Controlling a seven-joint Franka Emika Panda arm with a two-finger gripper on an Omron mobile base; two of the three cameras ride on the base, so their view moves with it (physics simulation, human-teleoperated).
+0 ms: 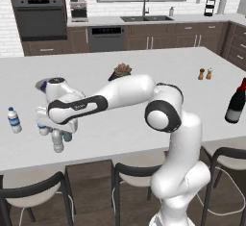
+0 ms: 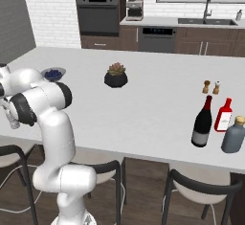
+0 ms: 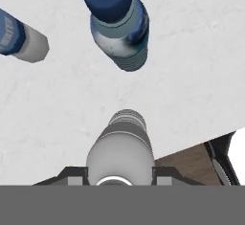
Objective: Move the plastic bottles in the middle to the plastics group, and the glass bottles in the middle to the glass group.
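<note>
Left base view: the white arm is reaching low to the left over the white desk (image 1: 144,138). The gripper (image 1: 56,134) is hanging at the front left part of the desk, w/ the clear greyish bottle (image 1: 57,142) standing upright under it. The teal bottle (image 1: 67,136) is standing just beside that one, on its right. A water bottle w/ blue label (image 1: 14,120) is standing near the left edge, apart from both. A dark wine bottle (image 1: 236,104) is standing far right, well apart. A potted plant (image 1: 122,69), salt and pepper shakers (image 1: 205,73) and a bowl (image 1: 42,84) are sitting further back.

Right base view: the arm is covering the left edge. The wine bottle (image 2: 202,122) is standing upright at the right, near the front edge; a bright red bottle (image 2: 223,115) is just beside it on the right, a grey jug bottle (image 2: 234,135) in front of that. The plant (image 2: 116,75) is sitting mid-desk, the bowl (image 2: 53,73) to its left.

Hand view: the gripper (image 3: 119,175) is looking down along the greyish bottle (image 3: 120,150), which is sitting between the two fingers (image 3: 72,175); the jaws are pinching its body from both sides. Beyond it the teal bottle (image 3: 120,25) is standing apart, and one blue-labelled water bottle (image 3: 19,39) is showing at the left edge. The desk's front edge is running near the held bottle.
</note>
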